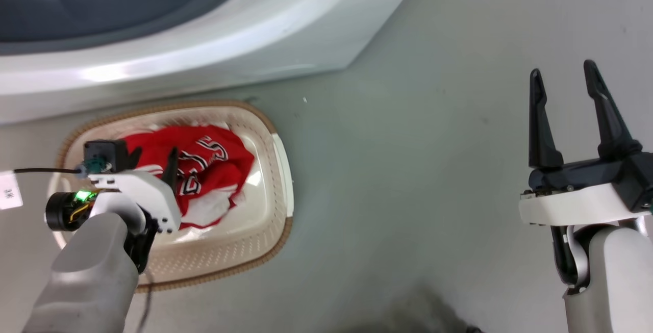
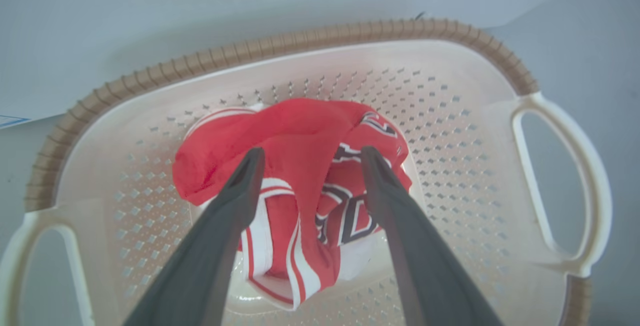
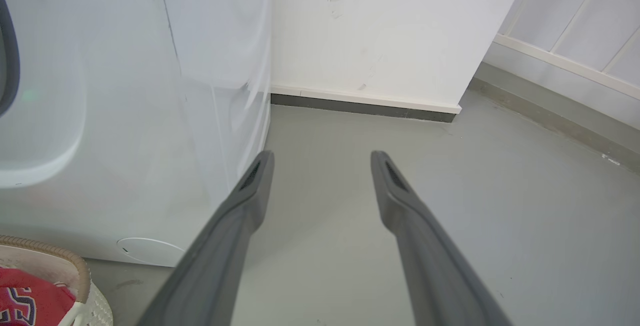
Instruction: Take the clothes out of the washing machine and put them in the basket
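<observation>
The left gripper (image 2: 311,152) is held with its two dark fingers spread apart, and nothing is clamped between them. It is poised over the basket (image 2: 300,36), fingers pointed down into it, with the clothes (image 2: 295,131) seen in the gap between them and lying on the basket's bottom. In the head view the left gripper (image 1: 153,162) is seen over the left half of the basket (image 1: 224,104).

The clothes (image 1: 214,159) are crumpled into one red heap. How many garments it is made of cannot be told. White and black lettering is shown on its right side, and striped trim on its near end. No clear long axis can be given for the heap.

One basket is counted, with two white handles, one at each narrow end. Its long axis is laid left to right in the head view, along the front of the washing machine (image 1: 204,42), which stands just beyond it.

The right gripper (image 1: 562,70) is also held open and empty, well apart from the basket, over the bare grey floor (image 1: 408,170). In its own wrist view the right gripper (image 3: 322,154) is pointed toward a white wall (image 3: 375,31), with the washing machine (image 3: 125,116) at the left and a corner of the basket (image 3: 60,256) and the clothes (image 3: 25,291) at the lower left.
</observation>
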